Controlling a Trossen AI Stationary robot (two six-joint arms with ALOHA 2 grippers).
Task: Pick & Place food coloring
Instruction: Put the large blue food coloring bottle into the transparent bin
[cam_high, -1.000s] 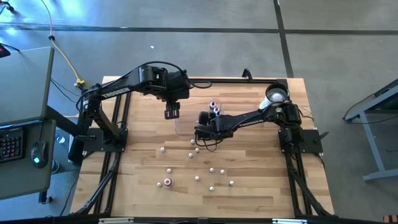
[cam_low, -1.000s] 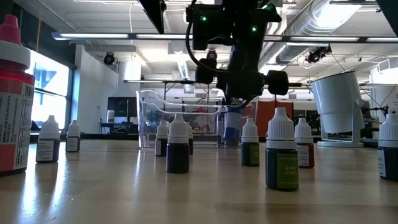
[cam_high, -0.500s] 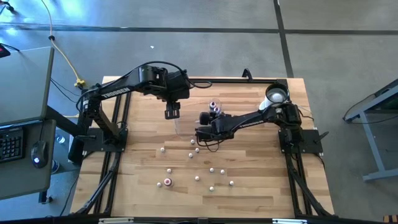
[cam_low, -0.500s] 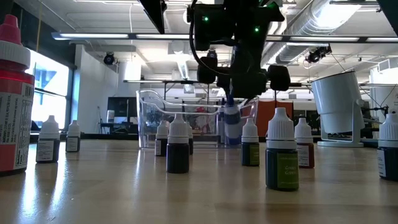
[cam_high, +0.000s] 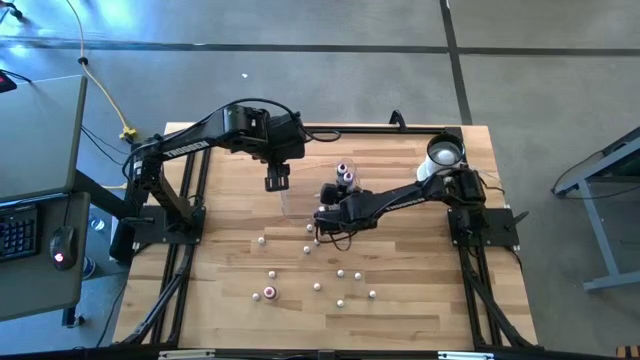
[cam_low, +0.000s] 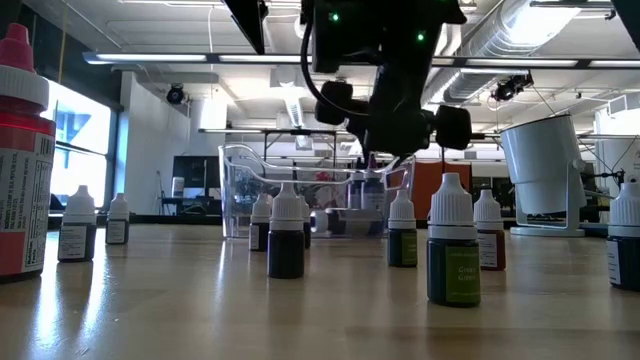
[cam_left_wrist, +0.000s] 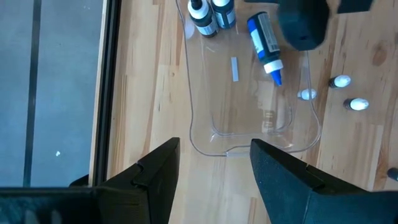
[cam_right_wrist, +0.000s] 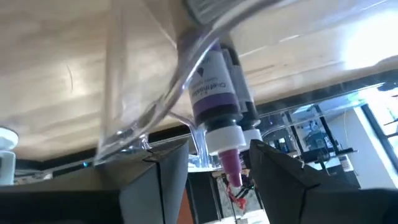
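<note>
Several tiny food coloring bottles (cam_high: 318, 287) with whitish caps stand scattered on the wooden table; the low view shows them upright (cam_low: 287, 235). In the clear tray (cam_left_wrist: 205, 118) two dark bottles (cam_left_wrist: 211, 12) stand and a blue bottle (cam_left_wrist: 264, 38) lies on its side. My right gripper (cam_high: 322, 215) hovers open at the tray's right side, its wrist view looking at purple-labelled bottles (cam_right_wrist: 214, 93) through the clear wall. My left gripper (cam_high: 276, 183) hangs open above the tray's left edge (cam_left_wrist: 214, 146), holding nothing.
A white round cup-like object (cam_high: 443, 153) sits at the far right of the table, shown also in the low view (cam_low: 545, 165). A larger red-capped bottle (cam_low: 20, 160) stands close to the low camera. The near strip of the table (cam_high: 300, 325) is bare wood.
The blue bottle that hung below my right gripper came down into the clear tray and now lies there on its side, apart from the fingers. My right gripper stays at the tray's right side, slightly higher than before.
</note>
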